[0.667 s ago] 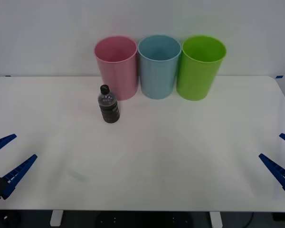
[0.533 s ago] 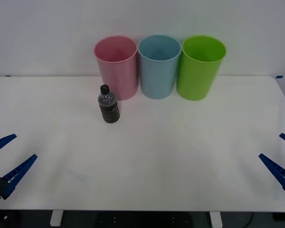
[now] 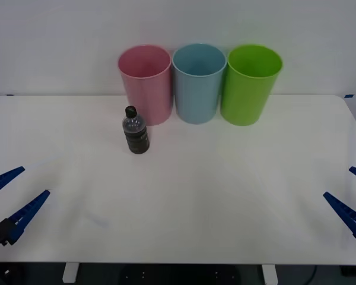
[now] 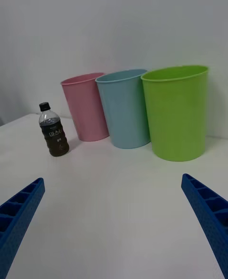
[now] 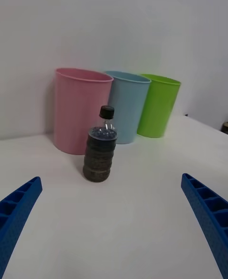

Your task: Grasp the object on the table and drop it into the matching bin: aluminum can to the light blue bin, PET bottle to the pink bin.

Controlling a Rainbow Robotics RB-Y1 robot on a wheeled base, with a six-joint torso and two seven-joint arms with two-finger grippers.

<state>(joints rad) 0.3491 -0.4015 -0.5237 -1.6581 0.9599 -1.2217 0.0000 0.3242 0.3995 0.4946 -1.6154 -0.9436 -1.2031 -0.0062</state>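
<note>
Hovering high over the near left corner of the large white rectangular table (image 3: 213,196), the left gripper (image 3: 16,196) holds its two blue ribbed fingers spread wide with nothing between them, angled forward and inward toward the table's middle. In the left wrist view the same left gripper (image 5: 111,234) faces the small clear plastic PET bottle with dark brown liquid and a black cap (image 5: 100,152), which stands upright well ahead of the open fingers. The right gripper (image 3: 351,196) hangs at the near right edge of the table, its blue fingers likewise parted wide and empty, pointing inward. The bottle stands on the tabletop just in front of the tall round pink plastic bin (image 3: 146,83), near it but apart. Along the far edge the pink bin stands leftmost, the tall round light blue plastic bin (image 3: 198,82) just beside it in the middle, and a lime green plastic bin (image 3: 250,84) on the right.
</note>
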